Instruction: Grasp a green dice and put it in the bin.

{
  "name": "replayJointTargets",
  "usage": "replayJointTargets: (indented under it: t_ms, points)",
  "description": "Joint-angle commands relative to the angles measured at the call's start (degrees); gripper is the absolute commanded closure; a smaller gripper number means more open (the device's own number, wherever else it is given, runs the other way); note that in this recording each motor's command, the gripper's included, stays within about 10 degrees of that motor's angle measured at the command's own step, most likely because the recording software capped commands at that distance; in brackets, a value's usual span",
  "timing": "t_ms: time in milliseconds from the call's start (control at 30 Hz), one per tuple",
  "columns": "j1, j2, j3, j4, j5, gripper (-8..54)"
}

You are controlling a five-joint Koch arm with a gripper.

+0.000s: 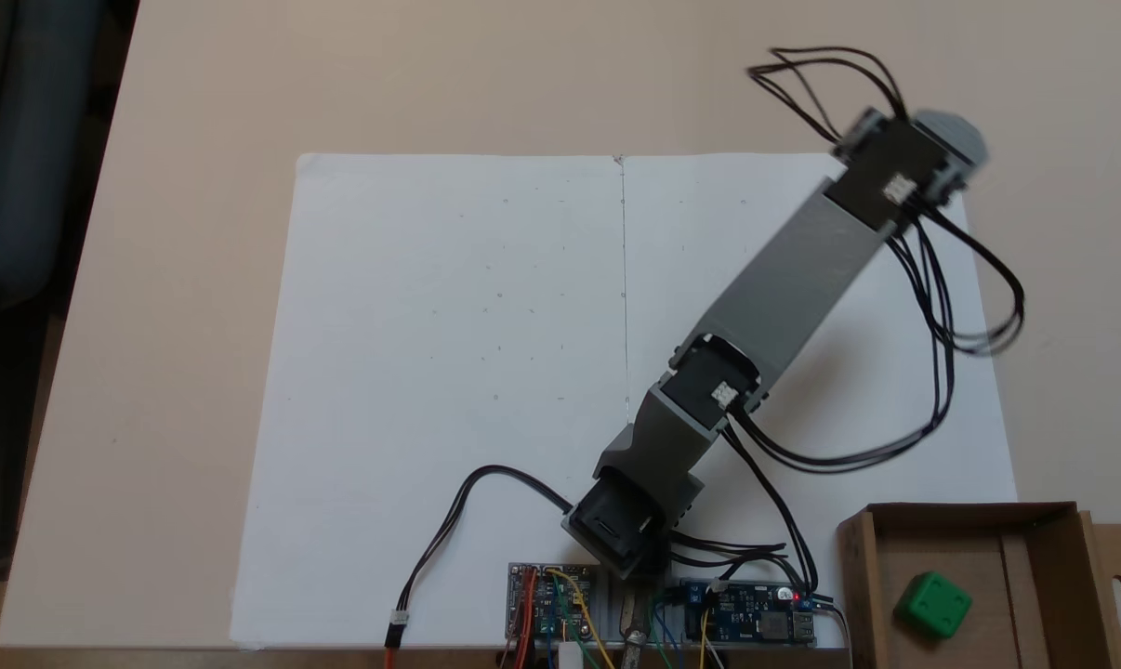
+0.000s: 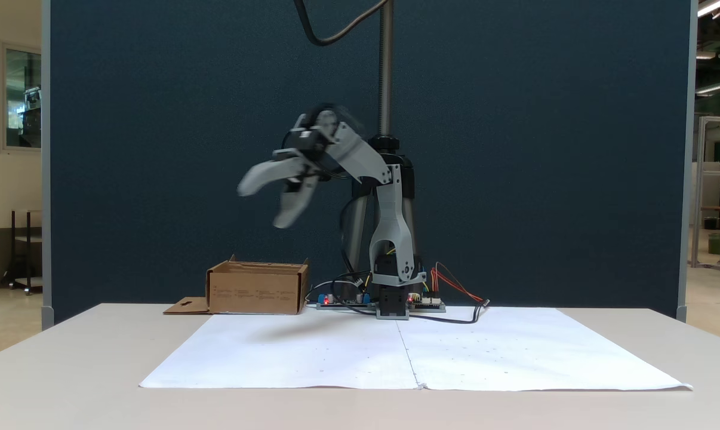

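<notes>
The green dice [image 1: 934, 604] lies inside the bin [image 1: 974, 514], a shallow brown cardboard box at the table's bottom right corner in a fixed view. The other fixed view shows the bin [image 2: 255, 289] standing left of the arm's base, with its walls hiding the dice. My gripper [image 2: 263, 206] hangs high in the air, motion-blurred, its two grey fingers spread open with nothing between them. From above, the arm stretches to the upper right, and a blurred grey part of the gripper [image 1: 953, 137] shows far from the bin.
Two white paper sheets [image 1: 458, 372] cover the middle of the beige table. Circuit boards [image 1: 746, 613] and loose cables [image 1: 951, 307] sit around the arm's base [image 1: 616, 530]. A dark blue partition [image 2: 515, 149] and a metal pole [image 2: 385, 65] stand behind the table.
</notes>
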Motion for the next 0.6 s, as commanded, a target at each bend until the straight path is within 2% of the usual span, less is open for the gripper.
replayJointTargets:
  t_ms: [0,200,467,567]
  points:
    - [-8.95,0.88,-0.7,-3.16,3.52,1.5]
    - [-20.13,1.67,10.46,-12.22,3.43,0.9]
    - [-24.61,17.05,30.32,-31.88,3.52,1.4]
    - [-25.84,23.12,38.67,-38.56,3.52,-0.5]
